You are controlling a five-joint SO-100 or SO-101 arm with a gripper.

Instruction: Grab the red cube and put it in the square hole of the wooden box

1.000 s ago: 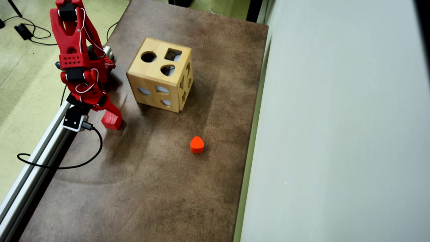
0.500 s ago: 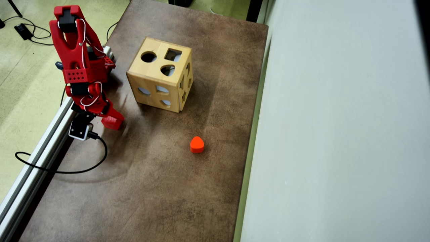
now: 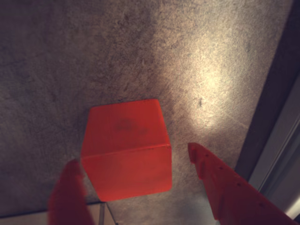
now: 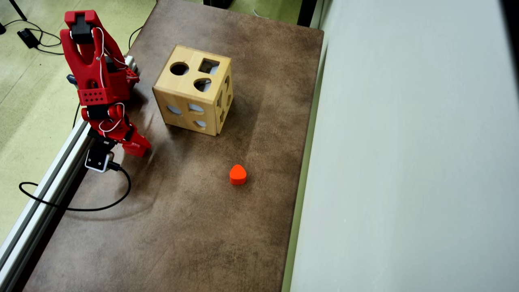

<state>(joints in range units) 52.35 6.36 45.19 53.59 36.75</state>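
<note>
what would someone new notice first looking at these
Probably the red arm at the table's left edge in the overhead view, its gripper lowered around the red cube, which sits between the spread fingers in the wrist view with a gap on the right side. Next, the wooden box near the table's middle, its square hole facing up, and a small orange-red rounded block alone below the box in the picture.

You see a matt, mottled brown counter point(image 4: 211, 227) with a rough, scuffed grain. The wooden box point(image 4: 184, 109) is pale, smooth natural wood. The red cube point(image 3: 126, 147) looks matt and painted, faintly smudged on top. Your arm's jaws are ridged red plastic; the rail point(image 4: 44, 186) is brushed metal.
</note>
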